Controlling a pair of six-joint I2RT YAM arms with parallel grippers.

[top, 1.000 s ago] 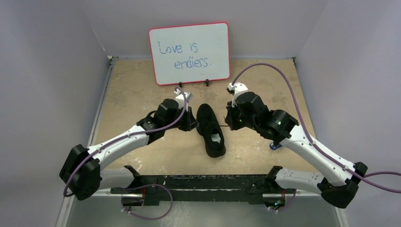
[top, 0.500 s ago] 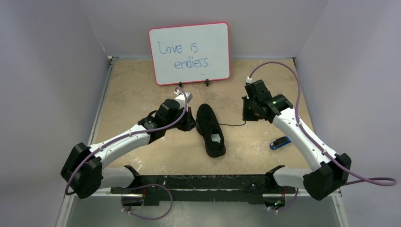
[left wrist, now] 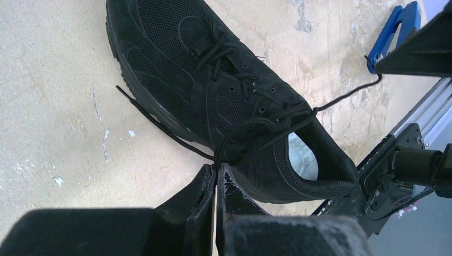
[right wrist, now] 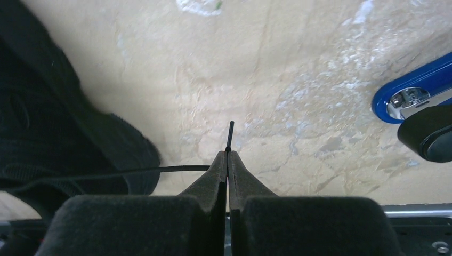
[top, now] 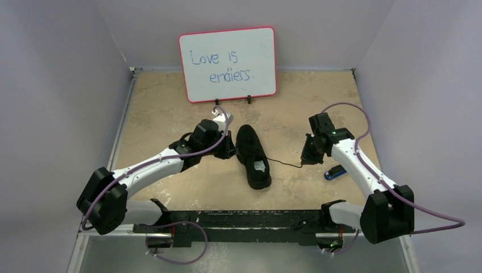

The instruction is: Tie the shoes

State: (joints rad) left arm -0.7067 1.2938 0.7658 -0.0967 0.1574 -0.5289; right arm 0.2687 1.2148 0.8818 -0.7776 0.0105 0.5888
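The black shoe (top: 253, 156) lies mid-table, toe toward the back, its pale grey inner sole (left wrist: 301, 162) showing. My left gripper (top: 229, 151) sits against the shoe's left side and is shut on a black lace (left wrist: 234, 133) at its tips (left wrist: 216, 168). My right gripper (top: 303, 162) is to the right of the shoe, shut on the other lace's end (right wrist: 229, 136). That lace (top: 284, 162) runs slightly slack from the shoe's eyelets to the right gripper, and it also shows in the right wrist view (right wrist: 160, 169).
A small blue-and-black gadget (top: 335, 172) lies just right of my right gripper, also in the right wrist view (right wrist: 413, 101). A whiteboard (top: 228, 63) with writing stands at the back. Purple-grey walls close in both sides. A black rail (top: 239, 219) runs along the near edge.
My right gripper has pulled away from the shoe to the right and toward the near edge, drawing its lace out long but slightly slack. The left gripper has stayed beside the shoe.
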